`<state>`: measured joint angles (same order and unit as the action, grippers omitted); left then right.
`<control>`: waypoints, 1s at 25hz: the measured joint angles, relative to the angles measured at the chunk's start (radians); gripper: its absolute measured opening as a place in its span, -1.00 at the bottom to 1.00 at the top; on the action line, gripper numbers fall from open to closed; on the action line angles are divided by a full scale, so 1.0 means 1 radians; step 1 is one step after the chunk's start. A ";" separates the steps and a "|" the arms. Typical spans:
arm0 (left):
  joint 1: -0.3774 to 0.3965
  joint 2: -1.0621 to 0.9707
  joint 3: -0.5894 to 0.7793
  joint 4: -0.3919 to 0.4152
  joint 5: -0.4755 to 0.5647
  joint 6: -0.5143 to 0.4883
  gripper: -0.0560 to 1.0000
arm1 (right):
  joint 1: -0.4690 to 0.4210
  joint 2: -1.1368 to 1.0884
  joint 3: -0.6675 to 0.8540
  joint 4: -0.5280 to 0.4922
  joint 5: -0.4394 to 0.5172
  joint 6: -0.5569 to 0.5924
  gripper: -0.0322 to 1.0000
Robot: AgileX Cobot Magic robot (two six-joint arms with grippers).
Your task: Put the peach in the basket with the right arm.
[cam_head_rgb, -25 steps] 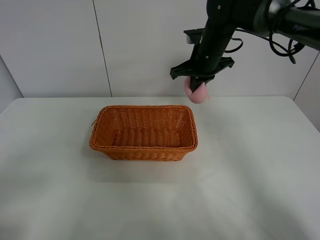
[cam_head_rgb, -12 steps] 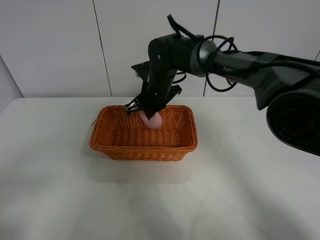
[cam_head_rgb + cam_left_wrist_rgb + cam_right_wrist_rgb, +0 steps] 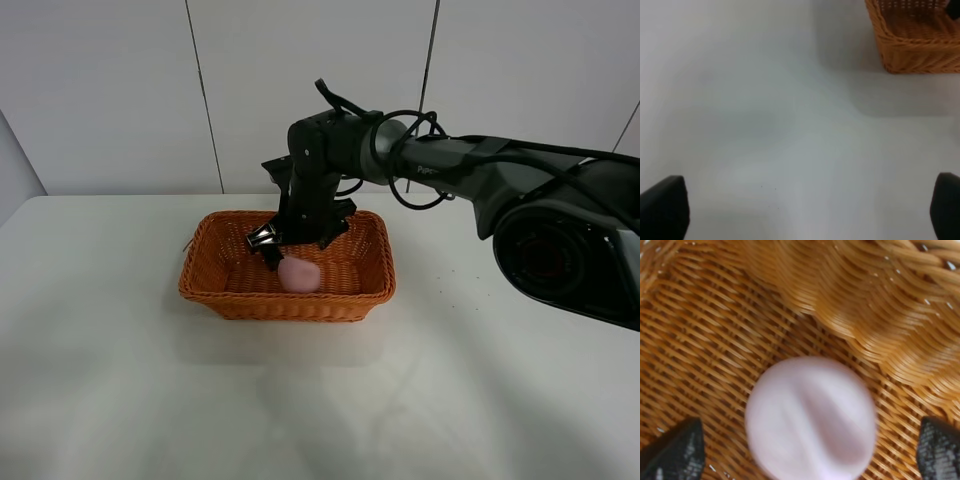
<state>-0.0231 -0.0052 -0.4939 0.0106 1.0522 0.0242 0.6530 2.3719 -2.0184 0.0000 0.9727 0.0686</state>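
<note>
High view, near wrists, common basket [image 3: 300, 304]

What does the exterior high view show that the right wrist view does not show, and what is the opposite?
Only the exterior high view shows the whole basket standing on the white table, and the right arm reaching over its far rim. Only the right wrist view shows the crease on the peach, somewhat blurred, and the two dark fingertips standing apart from it on either side. Both show the peach inside the basket with the right gripper open.
</note>
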 joint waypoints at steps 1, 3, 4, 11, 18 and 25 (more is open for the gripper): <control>0.000 0.000 0.000 0.000 0.000 0.000 0.98 | 0.000 -0.006 0.000 0.000 0.005 0.000 0.37; 0.000 0.000 0.000 0.000 0.000 0.000 0.98 | -0.003 -0.017 -0.019 0.000 0.041 0.000 0.39; 0.000 0.000 0.000 0.000 0.000 0.000 0.98 | -0.007 -0.022 -0.038 0.000 0.070 0.000 0.40; 0.000 0.000 0.000 0.000 0.000 0.000 0.98 | -0.042 -0.043 -0.300 0.000 0.235 -0.007 0.41; 0.000 0.000 0.000 0.000 0.000 0.000 0.98 | -0.106 -0.056 -0.360 -0.009 0.242 -0.009 0.41; 0.000 0.000 0.000 0.000 0.000 0.000 0.98 | -0.284 -0.051 -0.359 -0.024 0.245 -0.018 0.41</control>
<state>-0.0231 -0.0052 -0.4939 0.0106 1.0522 0.0242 0.3691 2.3204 -2.3774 -0.0238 1.2174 0.0503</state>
